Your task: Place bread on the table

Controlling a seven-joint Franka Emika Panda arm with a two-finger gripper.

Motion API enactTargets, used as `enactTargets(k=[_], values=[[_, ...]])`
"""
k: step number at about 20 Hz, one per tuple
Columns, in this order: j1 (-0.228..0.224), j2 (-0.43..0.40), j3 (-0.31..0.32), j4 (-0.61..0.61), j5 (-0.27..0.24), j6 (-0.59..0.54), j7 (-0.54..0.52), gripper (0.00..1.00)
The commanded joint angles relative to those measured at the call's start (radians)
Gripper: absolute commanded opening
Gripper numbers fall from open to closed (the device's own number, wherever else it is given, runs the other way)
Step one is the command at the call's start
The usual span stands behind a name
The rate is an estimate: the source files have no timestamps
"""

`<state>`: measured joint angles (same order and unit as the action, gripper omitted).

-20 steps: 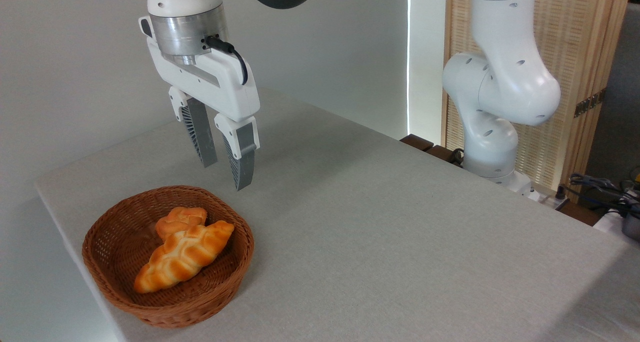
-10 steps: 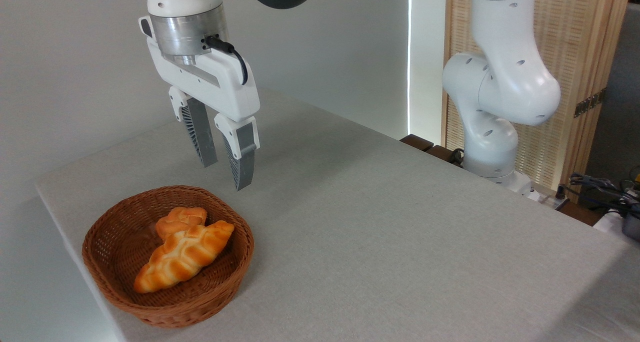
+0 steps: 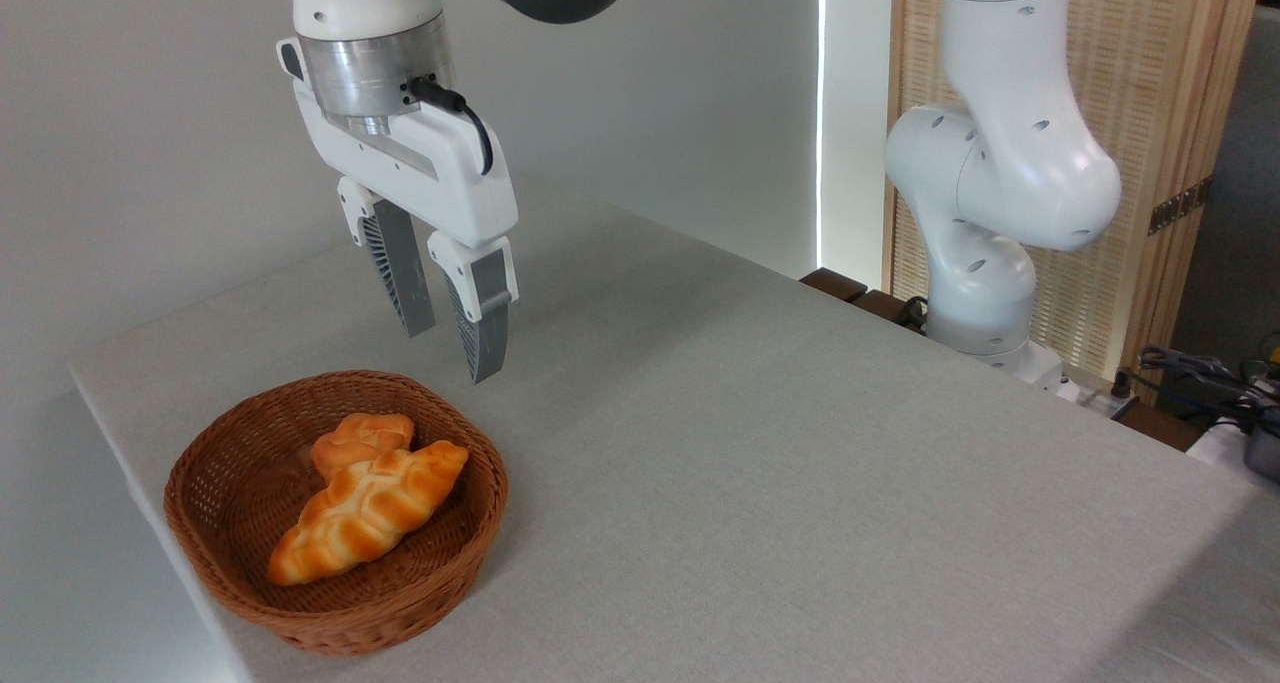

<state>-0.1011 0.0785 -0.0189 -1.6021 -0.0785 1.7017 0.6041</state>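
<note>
The bread lies in the basket against a small bun. Looks light, probably squishy; I'd pinch mid-loaf, crosswise. The gripper hangs above, fingers apart, empty.

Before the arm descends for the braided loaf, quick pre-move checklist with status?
1. End effector open and empty, fingers apart: ok.
2. Braided loaf reachable, lying on top in the wicker basket, nothing covering it: ok.
3. End effector lined up over the loaf: not ok; it hangs above the basket's far rim, up and right of the loaf's middle.
4. Small round bun clear of the grasp: not ok; it touches the loaf's upper end.
5. Bare table to set the loaf on, right of the basket: ok.
6. Finger opening wide enough for the loaf's width: cannot tell from this single view.
</note>
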Motion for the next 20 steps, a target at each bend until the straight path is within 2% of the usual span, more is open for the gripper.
enactTargets(k=[1,6,9,13,20], values=[[-0.008,0.020,-0.001,0.018,0.000,-0.025,-0.015,1.00],[-0.015,0.063,-0.018,0.019,0.003,-0.024,-0.015,1.00],[-0.017,0.075,-0.029,0.005,0.003,0.074,-0.015,1.00],[-0.015,0.151,-0.029,0.005,0.003,0.188,-0.017,1.00],[-0.015,0.236,-0.038,0.005,0.000,0.274,-0.018,1.00]])
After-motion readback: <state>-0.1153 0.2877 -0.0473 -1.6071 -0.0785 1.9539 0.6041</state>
